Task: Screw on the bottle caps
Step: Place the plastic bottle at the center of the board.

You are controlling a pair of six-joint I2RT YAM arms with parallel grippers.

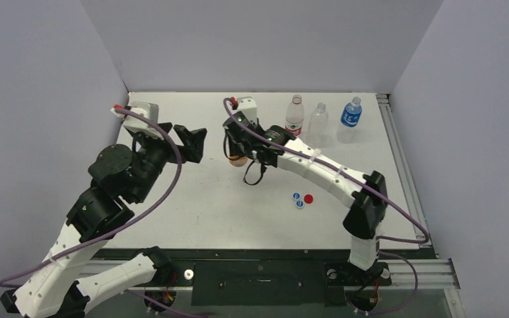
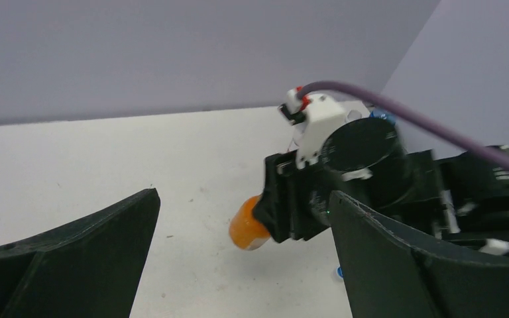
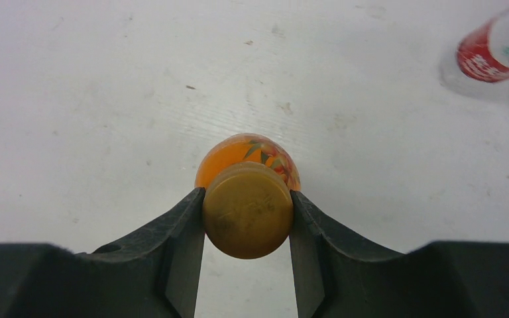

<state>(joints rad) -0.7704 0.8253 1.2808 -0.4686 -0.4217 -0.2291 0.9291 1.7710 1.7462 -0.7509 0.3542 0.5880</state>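
My right gripper point(image 3: 246, 196) is shut on the orange-gold cap point(image 3: 247, 211), which sits on top of the small orange bottle point(image 3: 245, 151). The top view shows that gripper point(image 1: 237, 149) over the orange bottle point(image 1: 238, 159) at mid-table. My left gripper point(image 1: 197, 144) hangs open to the bottle's left, apart from it. In the left wrist view the open left gripper point(image 2: 244, 199) faces the orange bottle point(image 2: 248, 228), with nothing between its fingers. Two blue-and-white caps point(image 1: 297, 200) and a red cap point(image 1: 309, 198) lie loose on the table.
Three bottles stand at the back right: a red-labelled one point(image 1: 295, 118), a clear one point(image 1: 317, 120) and a blue-labelled one point(image 1: 351, 116). Grey walls close the table's back and sides. A metal rail point(image 1: 397, 152) runs along the right edge.
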